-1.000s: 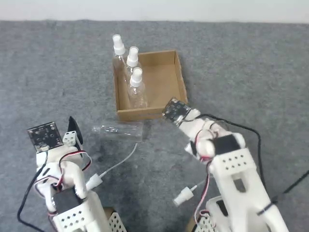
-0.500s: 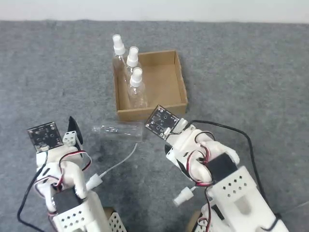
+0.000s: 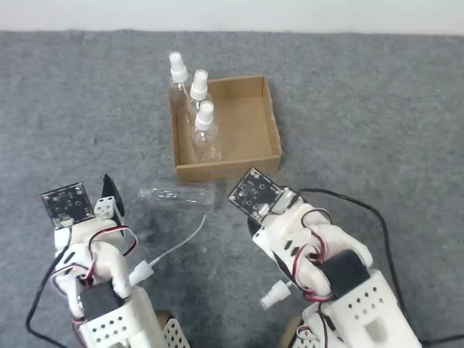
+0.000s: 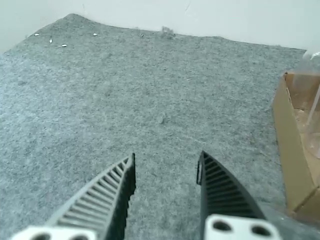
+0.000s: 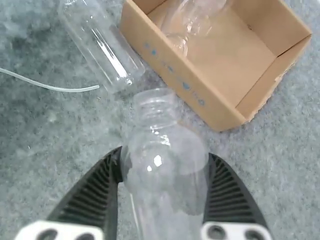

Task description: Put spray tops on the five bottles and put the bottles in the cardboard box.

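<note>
My right gripper (image 5: 165,159) is shut on a clear bottle (image 5: 161,125) with a bare open neck, held just in front of the cardboard box (image 5: 227,70). A second clear bottle (image 3: 177,196) without a top lies on its side on the carpet, close to the box's front left corner. Three bottles with white spray tops (image 3: 204,127) stand along the left side of the box (image 3: 257,119). One loose spray top (image 3: 142,272) with a long tube lies near the left arm, another (image 3: 275,294) by the right arm's base. My left gripper (image 4: 167,175) is open over bare carpet.
Grey carpet (image 3: 377,109) covers the table, with free room to the right and left of the box. The thin tube (image 5: 50,86) of the loose spray top runs across the carpet near the lying bottle (image 5: 102,45). A white wall borders the far edge.
My right arm has swung left from the box's front right corner and drawn back toward the near side. The left arm has not moved.
</note>
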